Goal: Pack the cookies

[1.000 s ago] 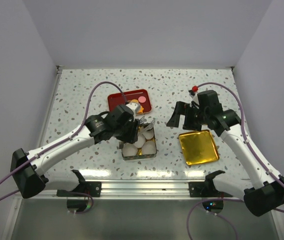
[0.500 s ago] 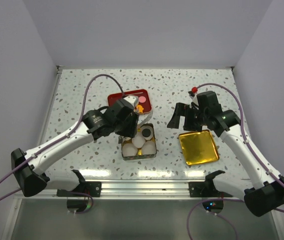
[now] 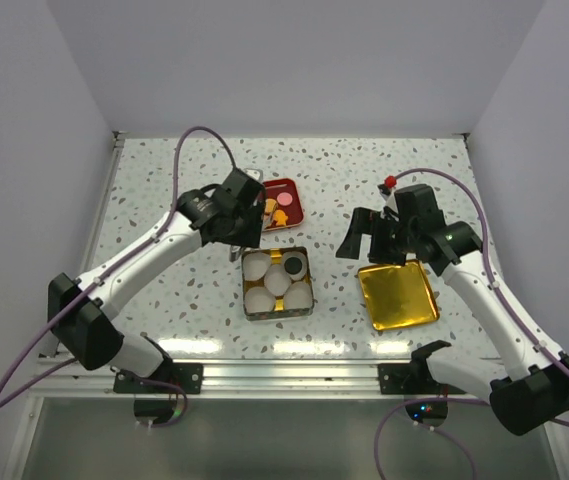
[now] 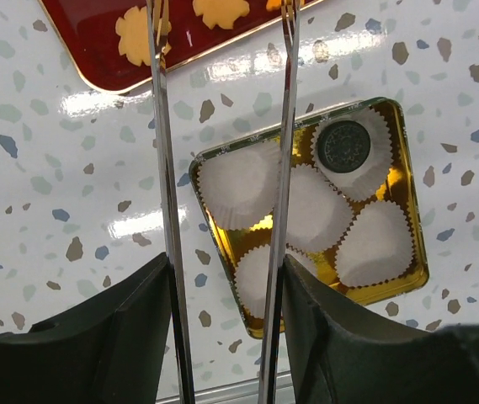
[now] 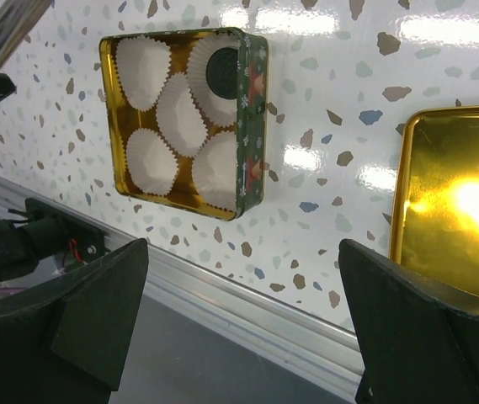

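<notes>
Cookie (image 3: 293, 266) in tin (image 3: 277, 313), tray (image 3: 294, 188) behind

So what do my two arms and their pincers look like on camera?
The left arm and right arm have white links, black joints and black bases, each trailing a purple cable. The left pincer ends in two long thin metal prongs on black mounts; the right pincer has broad black fingers. A small red knob sits by the right wrist.
</notes>
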Controlling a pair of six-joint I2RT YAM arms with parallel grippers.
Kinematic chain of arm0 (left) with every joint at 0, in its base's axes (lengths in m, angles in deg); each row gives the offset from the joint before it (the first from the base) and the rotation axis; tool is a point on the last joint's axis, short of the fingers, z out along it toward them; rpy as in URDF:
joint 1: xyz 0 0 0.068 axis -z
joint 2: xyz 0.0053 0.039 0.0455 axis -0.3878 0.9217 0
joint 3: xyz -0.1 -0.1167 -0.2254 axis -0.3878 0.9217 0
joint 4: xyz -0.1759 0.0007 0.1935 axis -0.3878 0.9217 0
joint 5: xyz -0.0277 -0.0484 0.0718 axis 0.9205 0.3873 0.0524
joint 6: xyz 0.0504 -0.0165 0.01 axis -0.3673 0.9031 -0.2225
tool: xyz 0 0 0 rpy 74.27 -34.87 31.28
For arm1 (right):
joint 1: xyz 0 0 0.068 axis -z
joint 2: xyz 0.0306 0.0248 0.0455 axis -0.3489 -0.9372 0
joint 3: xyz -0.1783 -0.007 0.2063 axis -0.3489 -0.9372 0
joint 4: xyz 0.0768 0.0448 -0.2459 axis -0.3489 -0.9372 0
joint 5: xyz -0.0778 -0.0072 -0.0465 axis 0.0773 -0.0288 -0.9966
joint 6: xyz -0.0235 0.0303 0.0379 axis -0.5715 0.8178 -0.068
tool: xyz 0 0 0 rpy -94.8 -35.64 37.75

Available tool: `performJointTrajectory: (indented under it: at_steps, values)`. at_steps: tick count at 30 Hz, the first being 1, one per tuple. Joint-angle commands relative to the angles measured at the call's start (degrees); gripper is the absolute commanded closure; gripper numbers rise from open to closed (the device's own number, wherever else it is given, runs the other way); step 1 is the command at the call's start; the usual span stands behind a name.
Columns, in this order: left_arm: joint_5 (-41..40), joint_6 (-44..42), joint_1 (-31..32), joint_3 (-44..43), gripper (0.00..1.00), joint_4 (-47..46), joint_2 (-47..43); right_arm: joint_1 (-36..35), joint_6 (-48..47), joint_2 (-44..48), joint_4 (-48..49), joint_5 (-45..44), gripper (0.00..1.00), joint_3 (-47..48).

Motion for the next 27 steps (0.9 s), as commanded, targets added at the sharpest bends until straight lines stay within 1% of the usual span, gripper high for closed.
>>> performJointTrajectory:
  at_steps: [1, 8, 27]
  values:
    - [-1.5, -1.4, -0.3, -3.5, 0.44, 1.0, 2.1, -0.3, -0.9, 1.1, 0.1, -0.9, 0.01, -0.1]
    - [-2.8, -0.7, -0.4, -6.0, 0.44, 1.8, 7.1, -0.8, -1.1, 0.8, 0.0, -1.3, 0.01, -0.2]
    - [-2.4, -0.3, -0.5, -6.0, 0.45, 0.1, 13.3, -2.9, -2.0, 0.0, 0.5, -2.7, 0.01, -0.2]
